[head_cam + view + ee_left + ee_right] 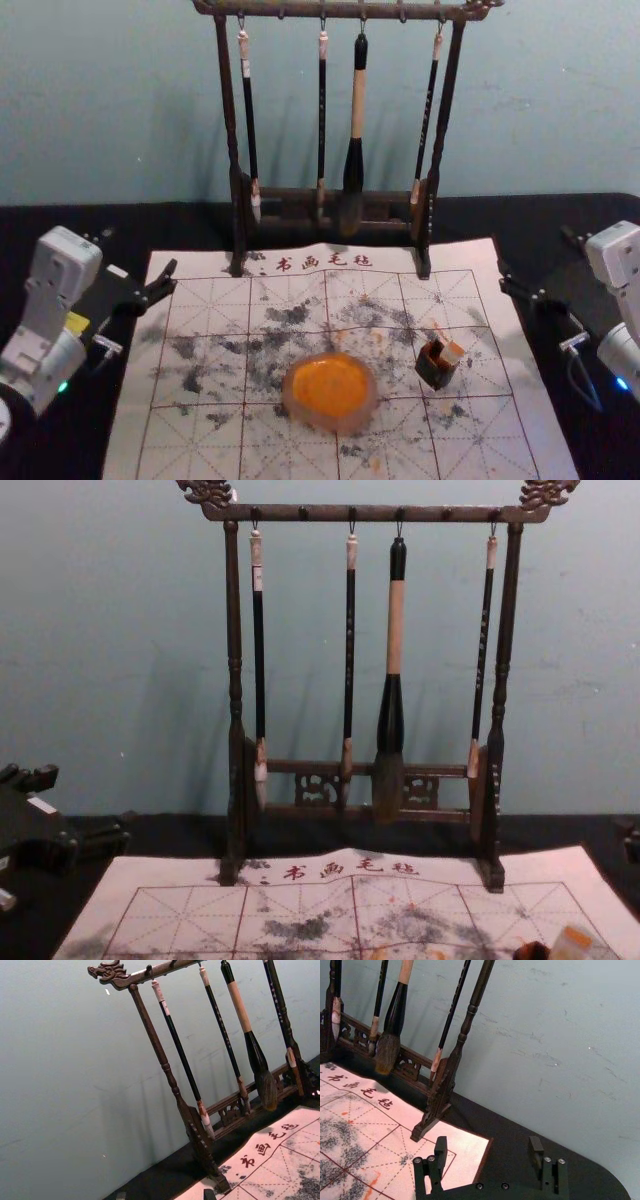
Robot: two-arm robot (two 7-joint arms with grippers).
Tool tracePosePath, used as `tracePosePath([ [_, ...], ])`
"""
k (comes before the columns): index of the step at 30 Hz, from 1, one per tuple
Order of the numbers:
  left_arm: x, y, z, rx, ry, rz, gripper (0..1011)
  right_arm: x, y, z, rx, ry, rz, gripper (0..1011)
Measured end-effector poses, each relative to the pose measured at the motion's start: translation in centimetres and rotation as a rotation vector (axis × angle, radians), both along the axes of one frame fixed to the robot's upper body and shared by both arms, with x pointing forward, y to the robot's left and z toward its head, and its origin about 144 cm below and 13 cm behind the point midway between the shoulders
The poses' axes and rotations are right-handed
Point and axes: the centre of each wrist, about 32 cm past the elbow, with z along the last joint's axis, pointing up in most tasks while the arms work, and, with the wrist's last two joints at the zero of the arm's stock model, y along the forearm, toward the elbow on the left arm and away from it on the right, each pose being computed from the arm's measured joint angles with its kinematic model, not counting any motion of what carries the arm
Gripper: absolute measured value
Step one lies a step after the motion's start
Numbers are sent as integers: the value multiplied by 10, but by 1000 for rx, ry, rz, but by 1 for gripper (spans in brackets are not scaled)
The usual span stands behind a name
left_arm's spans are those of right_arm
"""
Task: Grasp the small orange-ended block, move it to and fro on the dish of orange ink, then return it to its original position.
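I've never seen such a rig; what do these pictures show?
It's a two-armed robot. One picture looks down from its head, one across from its chest, and one comes from each wrist. The left gripper and right gripper wait at either side of the mat, open and empty. On it lies the dish of orange ink; to its right, the orange-ended block sits in or against a dark holder, I can't tell which. Four brushes hang from the rack at the far edge.

Small orange-ended block (451,354), tilted, right of orange ink dish (343,423)
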Motion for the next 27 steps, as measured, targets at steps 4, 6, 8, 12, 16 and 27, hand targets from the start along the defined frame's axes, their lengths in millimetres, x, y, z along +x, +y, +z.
tracePosePath([
  [4, 0, 0, 0, 0, 0, 0, 1001, 0, 0, 0, 0, 0, 0, 1002],
  [6, 0, 0, 0, 0, 0, 0, 1001, 0, 0, 0, 0, 0, 0, 1003],
  [8, 0, 0, 0, 0, 0, 0, 1001, 0, 0, 0, 0, 0, 0, 1003],
  [12, 0, 0, 0, 0, 0, 0, 1001, 0, 0, 0, 0, 0, 0, 1003],
  [16, 0, 0, 0, 0, 0, 0, 1001, 0, 0, 0, 0, 0, 0, 1003],
  [27, 0, 0, 0, 0, 0, 0, 1001, 0, 0, 0, 0, 0, 0, 1003],
])
